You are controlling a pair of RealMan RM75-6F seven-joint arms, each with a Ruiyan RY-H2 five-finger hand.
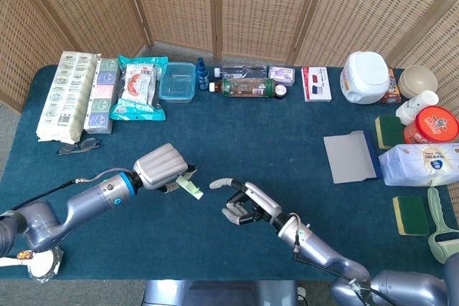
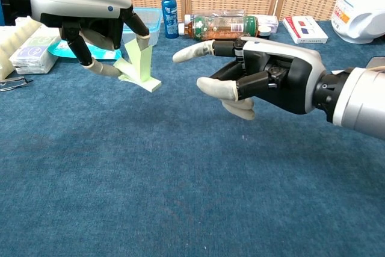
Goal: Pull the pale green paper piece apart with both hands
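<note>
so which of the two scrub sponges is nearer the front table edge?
The green-and-yellow sponge beside the pale green scoop, below the tissue pack. The other sponge lies farther back, next to the orange-lidded jar.

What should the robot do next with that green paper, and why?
Probably bring the right hand across to take the paper's free end. The left hand alone holds the pale green paper piece; the right hand is apart from it, holding nothing, and pulling it apart needs both.
</note>
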